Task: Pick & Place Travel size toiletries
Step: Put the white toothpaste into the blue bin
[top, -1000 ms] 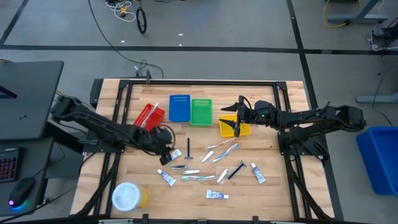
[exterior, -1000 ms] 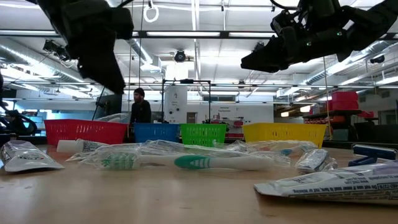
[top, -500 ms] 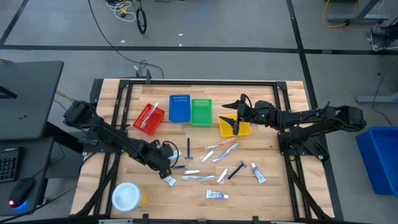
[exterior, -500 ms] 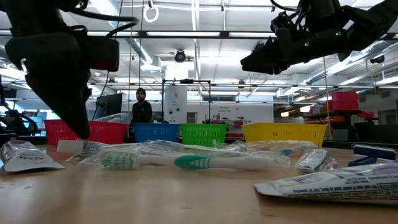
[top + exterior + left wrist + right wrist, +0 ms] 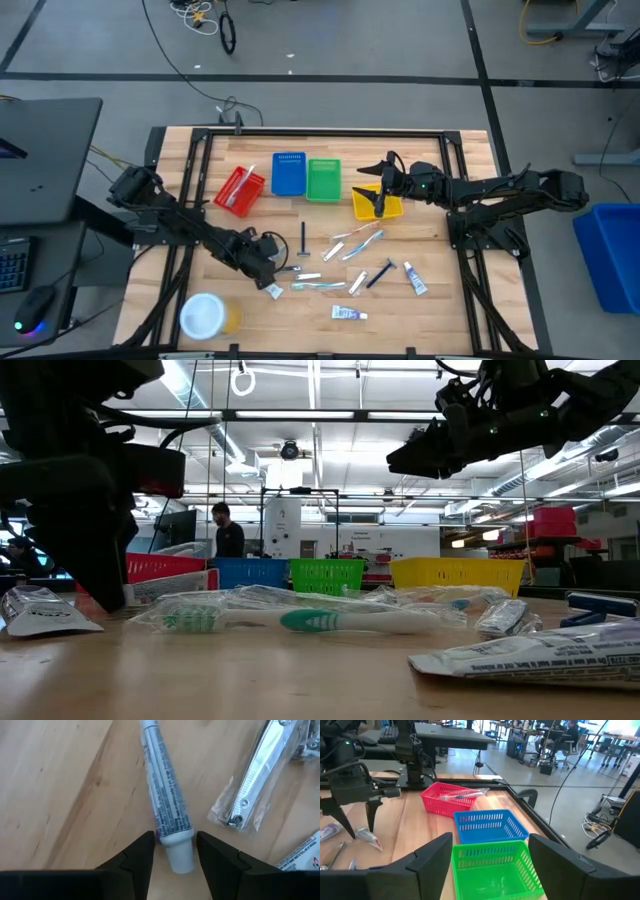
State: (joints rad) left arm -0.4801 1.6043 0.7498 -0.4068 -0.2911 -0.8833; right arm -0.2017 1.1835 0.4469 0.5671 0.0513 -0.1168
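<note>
White tube [image 5: 167, 812] lies between our left claw's [image 5: 268, 283] open fingers, cap in full view; right claw [image 5: 381, 207] open, empty.

Bins in a row: red bin [image 5: 240, 189], blue bin [image 5: 289, 173], green bin [image 5: 323, 179], yellow bin [image 5: 376, 203]. Light wood-grain table [image 5: 440, 300]. White tube [image 5: 164, 802] with grey-blue print, white cap. Silvery nail clipper [image 5: 254, 780] in clear wrap. Green-and-white toothbrush [image 5: 345, 621]. Yellow jar [image 5: 208, 316], white lid.

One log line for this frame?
left claw: open, straddling toothpaste tube on table | right claw: open, over yellow bin | step: grasp pending
</note>
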